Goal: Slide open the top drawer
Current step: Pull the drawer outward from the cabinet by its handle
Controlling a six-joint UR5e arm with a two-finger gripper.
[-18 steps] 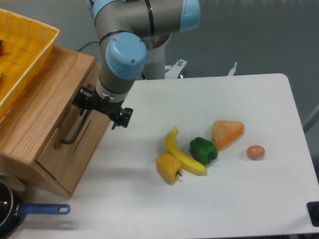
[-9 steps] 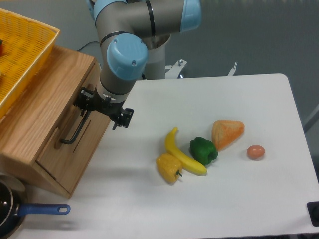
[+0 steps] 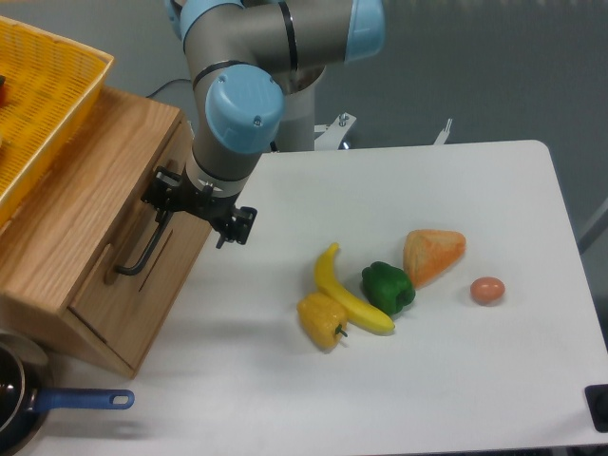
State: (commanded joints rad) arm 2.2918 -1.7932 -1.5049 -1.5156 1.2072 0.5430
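Gripper (image 3: 169, 195) sits at the upper end of the black handle (image 3: 142, 249) on the drawer (image 3: 133, 261), at the cabinet's (image 3: 71, 218) front face, left side of the table (image 3: 456, 380).

Change over the last second: none. Wrist and gripper have stayed where they were. Drawer front has not moved either. My read: the pull has not begun, drawer still closed.

Fingers: appear to straddle the top of the bar. They are fully open and do not clamp the bar.

Meaning for the task: contact with the handle seems made; all of the outward travel is still to do. Pull line runs toward the table's open middle. Risk, as a guess: a slip off the thin bar if the hold is loose.

Count:
- drawer with handle: one seen
- basket (image 3: 38, 104), yellow, on top of cabinet: one
- banana (image 3: 350, 294): one
- yellow pepper (image 3: 321, 321): one
- green pepper (image 3: 388, 287): one
- orange wedge-shaped item (image 3: 433, 253): one
- egg (image 3: 486, 290): one
- pan (image 3: 28, 404) with blue grip, at lower left edge: one
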